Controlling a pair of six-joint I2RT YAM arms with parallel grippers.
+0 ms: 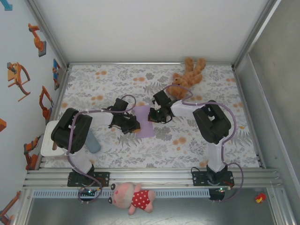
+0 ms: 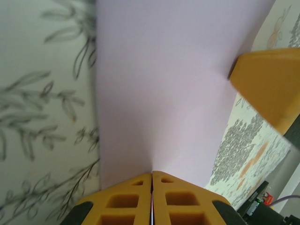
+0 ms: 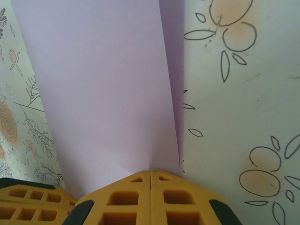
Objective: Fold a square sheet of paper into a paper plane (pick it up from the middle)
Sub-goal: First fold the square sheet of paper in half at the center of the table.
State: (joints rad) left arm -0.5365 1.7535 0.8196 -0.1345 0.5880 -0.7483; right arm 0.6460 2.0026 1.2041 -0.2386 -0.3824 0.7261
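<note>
Lilac paper [image 2: 164, 84] under left claw [image 2: 152, 174]

The left arm [image 1: 75, 129] and right arm [image 1: 213, 123] rise from their bases at the table's near edge and bend inward over its middle, the left elbow out toward the left edge and the right elbow toward the right edge. The left gripper [image 1: 133, 125] and right gripper [image 1: 155, 114] face each other, near but apart. In each wrist view the yellow fingers are pressed tip to tip, reaching over the square sheet of paper [image 1: 144, 123] from opposite sides.
</note>
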